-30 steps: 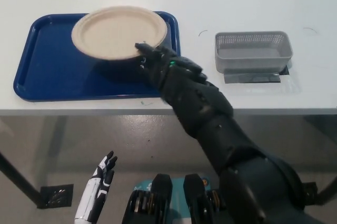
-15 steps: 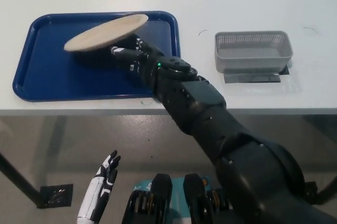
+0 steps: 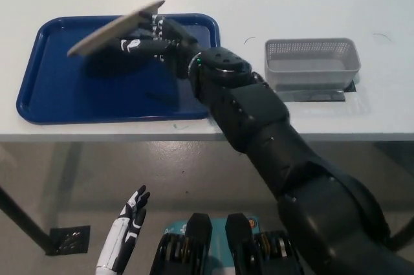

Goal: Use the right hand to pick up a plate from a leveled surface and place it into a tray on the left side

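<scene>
The plate (image 3: 115, 27) is gripped by the right hand (image 3: 152, 43), steeply tilted above the tray (image 3: 45, 97) near its far edge. It should be levelled and lowered gently before release. The left hand (image 3: 126, 223) hangs open below the tabletop's near edge.

The black right arm reaches up and leftward from the lower right, its right hand (image 3: 152, 41) turned sideways with fingers closed on a tilted plate (image 3: 115, 27), while the white left hand (image 3: 124, 233) rests low at lower left, fingers extended apart.
</scene>
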